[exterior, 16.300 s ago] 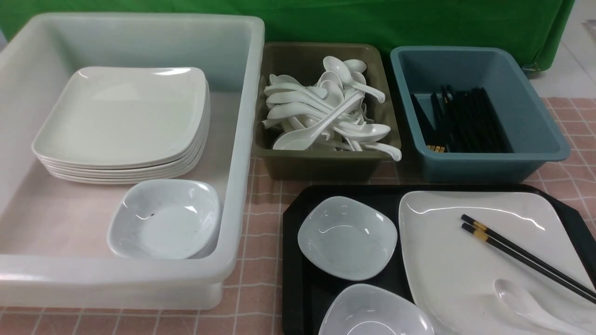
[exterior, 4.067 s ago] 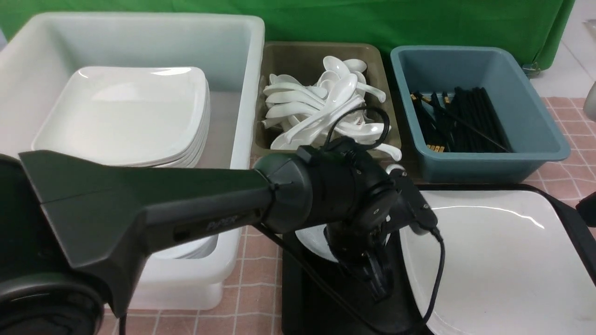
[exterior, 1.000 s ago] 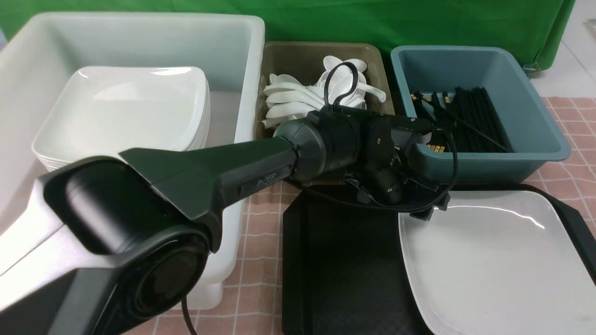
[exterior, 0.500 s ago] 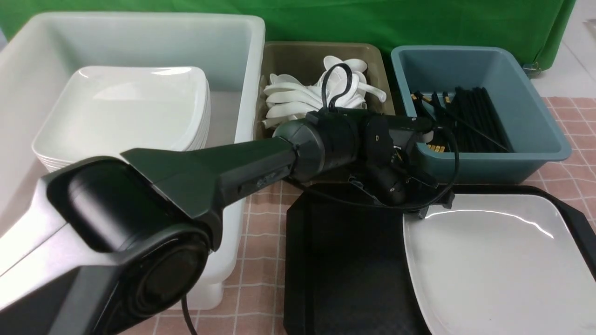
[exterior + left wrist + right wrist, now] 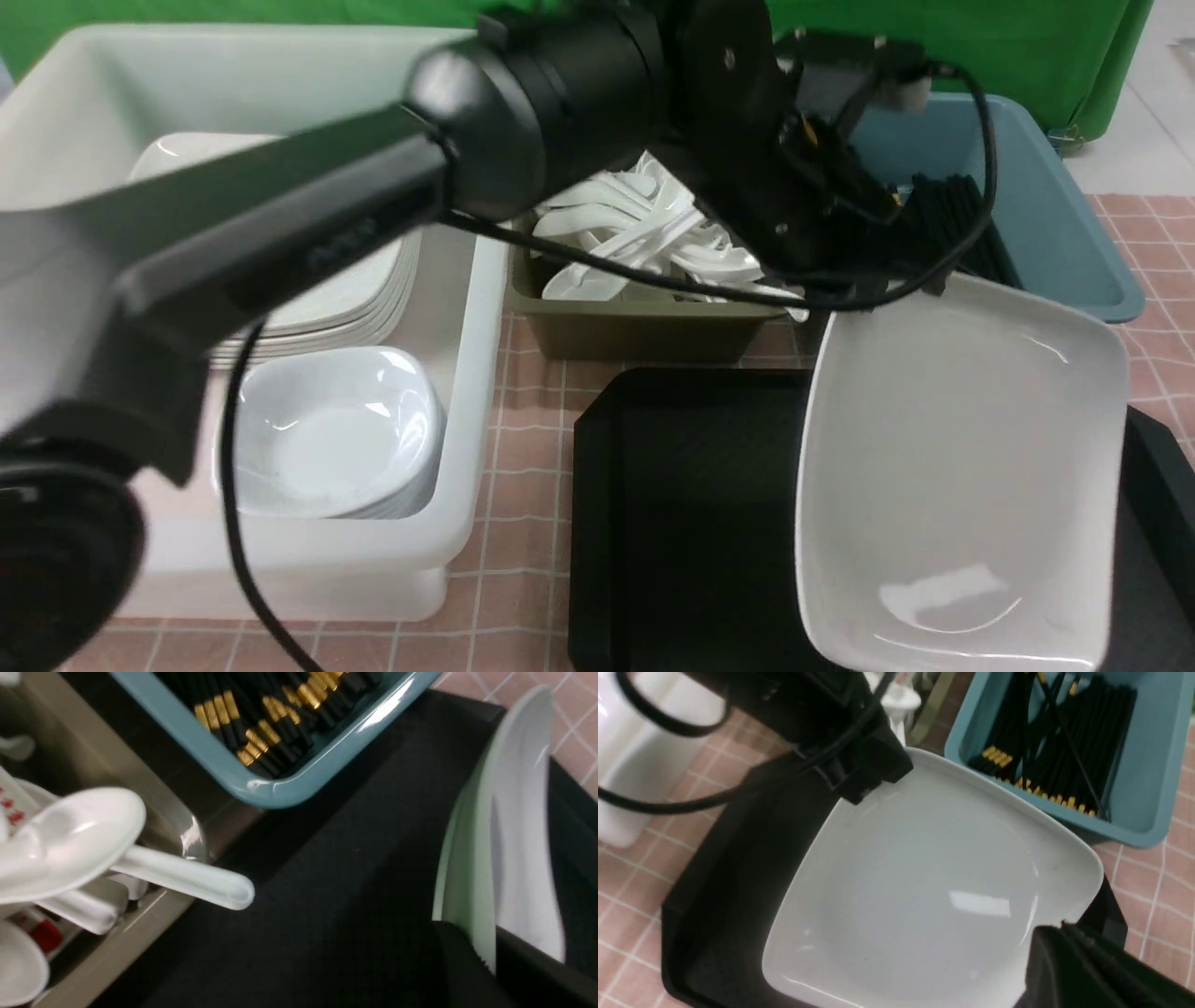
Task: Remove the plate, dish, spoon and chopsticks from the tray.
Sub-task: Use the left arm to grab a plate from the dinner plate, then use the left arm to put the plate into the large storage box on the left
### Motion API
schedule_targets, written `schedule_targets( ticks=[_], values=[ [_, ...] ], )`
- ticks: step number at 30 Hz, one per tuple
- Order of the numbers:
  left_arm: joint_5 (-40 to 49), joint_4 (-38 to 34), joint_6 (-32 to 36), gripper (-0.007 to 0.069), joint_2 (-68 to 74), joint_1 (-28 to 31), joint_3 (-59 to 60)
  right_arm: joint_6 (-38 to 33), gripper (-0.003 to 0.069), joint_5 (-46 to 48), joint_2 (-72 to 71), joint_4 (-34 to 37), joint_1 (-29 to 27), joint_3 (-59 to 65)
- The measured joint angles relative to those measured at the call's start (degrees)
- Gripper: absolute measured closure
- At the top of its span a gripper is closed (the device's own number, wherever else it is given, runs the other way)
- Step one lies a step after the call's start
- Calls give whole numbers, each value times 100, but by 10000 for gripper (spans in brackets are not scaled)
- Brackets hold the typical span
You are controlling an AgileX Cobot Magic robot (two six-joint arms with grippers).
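Up comes the plate [image 5: 966, 476], tilted over the tray [image 5: 691, 523] toward four o'clock, left jaws clamped on its rim, right jaws clenched on it too! Next, a level swing to the white tub [image 5: 308, 551] at nine o'clock.

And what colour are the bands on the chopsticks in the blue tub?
Gold; clearest in the left wrist view.

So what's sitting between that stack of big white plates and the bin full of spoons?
The white tub's side wall stands between the plate stack and the spoon bin, as the front view shows.
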Motion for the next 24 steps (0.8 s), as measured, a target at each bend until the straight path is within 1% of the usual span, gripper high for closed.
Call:
schedule_targets(
  ticks=[6,10,11,12,13,14,15,18,19,21,24],
  values=[
    [208,215,92,615,-589,47,48,-171,629,31,-12,275,-4,-139],
    [253,103,97,614,-1105,407,53,-806,629,-24,16,1175,-4,-271],
    [253,99,97,614,-1105,434,53,-834,629,-30,21,1224,-4,-271],
    [246,2,97,614,-1349,705,53,-1097,629,-74,91,1625,-4,-372],
    [246,-38,97,613,-1427,824,53,-1183,629,-86,124,1779,-4,-413],
    [252,-107,97,613,-1585,1127,53,-1362,629,-99,214,2095,-4,-508],
    [259,-153,97,612,-1684,1273,53,-1479,629,-99,288,2309,-4,-585],
    [336,-245,99,610,-2048,2101,53,-1826,629,-11,674,2965,51,-989],
    [365,-266,99,610,-2112,2358,53,-1865,629,11,770,3045,115,-1086],
    [454,-364,104,610,-2315,3132,53,-1910,629,51,1149,3147,389,-1455],
    [636,-673,233,610,-2418,4143,53,-1910,629,113,1667,3170,831,-1917]
  ],
)
